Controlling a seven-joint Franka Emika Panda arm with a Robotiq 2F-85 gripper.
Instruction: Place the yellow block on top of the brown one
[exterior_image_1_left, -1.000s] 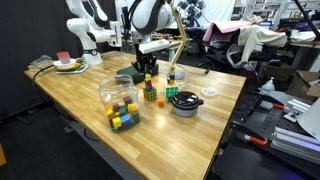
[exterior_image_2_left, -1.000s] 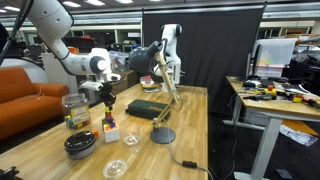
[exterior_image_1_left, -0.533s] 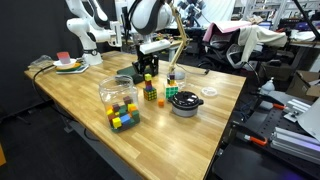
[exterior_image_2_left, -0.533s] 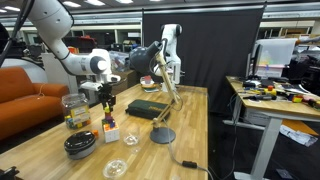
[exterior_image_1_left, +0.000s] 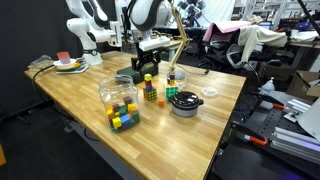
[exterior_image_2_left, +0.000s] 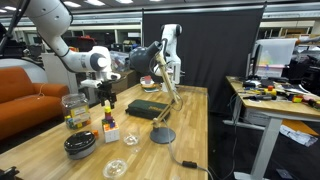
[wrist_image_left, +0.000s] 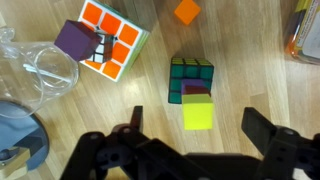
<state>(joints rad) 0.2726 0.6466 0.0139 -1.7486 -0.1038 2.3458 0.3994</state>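
The yellow block (wrist_image_left: 198, 112) rests on the brown one (wrist_image_left: 196, 88), of which only a dark strip shows, and both stand on a purple block atop a dark green puzzle cube (wrist_image_left: 189, 72). My gripper (wrist_image_left: 196, 122) is open. It hangs just above the stack with one finger on each side of the yellow block, touching neither side. Both exterior views show the yellow block (exterior_image_1_left: 149, 79) (exterior_image_2_left: 108, 105) topping the small stack, with the gripper (exterior_image_1_left: 146, 68) (exterior_image_2_left: 107, 94) right above it.
An orange cube (wrist_image_left: 187, 11) lies beyond the stack. A white-edged puzzle cube (wrist_image_left: 118, 38) carries a purple cube (wrist_image_left: 72, 40). A glass jar (exterior_image_1_left: 120, 103) of coloured cubes, a black bowl (exterior_image_1_left: 184, 102) and a lid (exterior_image_1_left: 210, 92) stand nearby on the wooden table (exterior_image_1_left: 80, 100).
The jaws have opened and let go of the yellow block, which stays on the stack. The gripper has risen slightly.
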